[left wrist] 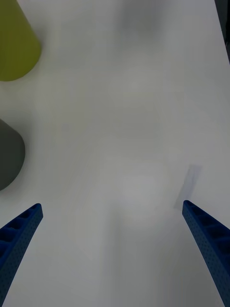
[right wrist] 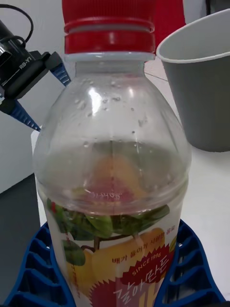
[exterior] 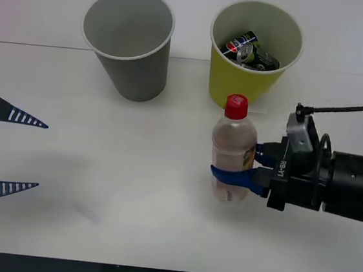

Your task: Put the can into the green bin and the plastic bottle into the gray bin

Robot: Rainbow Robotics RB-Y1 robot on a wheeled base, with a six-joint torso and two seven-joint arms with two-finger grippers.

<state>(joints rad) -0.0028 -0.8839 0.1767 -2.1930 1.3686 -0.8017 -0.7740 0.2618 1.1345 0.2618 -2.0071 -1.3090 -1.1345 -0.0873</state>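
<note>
Two hands: right hand (exterior: 246,169) reaches in level, clamping the upright plastic bottle (exterior: 232,156), held off the table; left hand (exterior: 29,154) gapes empty.

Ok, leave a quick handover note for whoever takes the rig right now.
Right pincer: shut on the plastic bottle, upright above the table in front of the green bin.
Left pincer: open, idle at the table's left edge.
Done: can lies in the green bin.
Left: carry the bottle to the gray bin and drop it in.
</note>
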